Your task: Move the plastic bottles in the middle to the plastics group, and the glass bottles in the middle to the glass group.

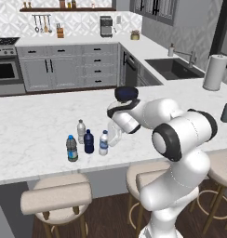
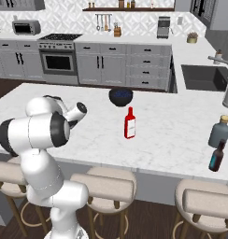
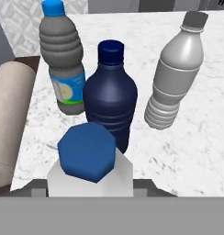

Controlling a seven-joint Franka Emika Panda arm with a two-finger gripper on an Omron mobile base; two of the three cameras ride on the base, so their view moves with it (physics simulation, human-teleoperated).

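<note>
White bottle with a blue cap (image 1: 103, 142) stands on the tabletop (image 1: 36, 116) beside three others; the pincer (image 1: 113, 138) sits narrowly closed at it, apparently gripping.

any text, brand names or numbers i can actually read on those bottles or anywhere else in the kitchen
No readable text anywhere.
Blue-capped grey bottle: label has a pale round mark, no letters legible.
Dark blue bottle: no print visible.
Clear bottle: label band blank.
Red bottle: white label too small to read.
Bottle held by the gripper: no text on its cap.
</note>
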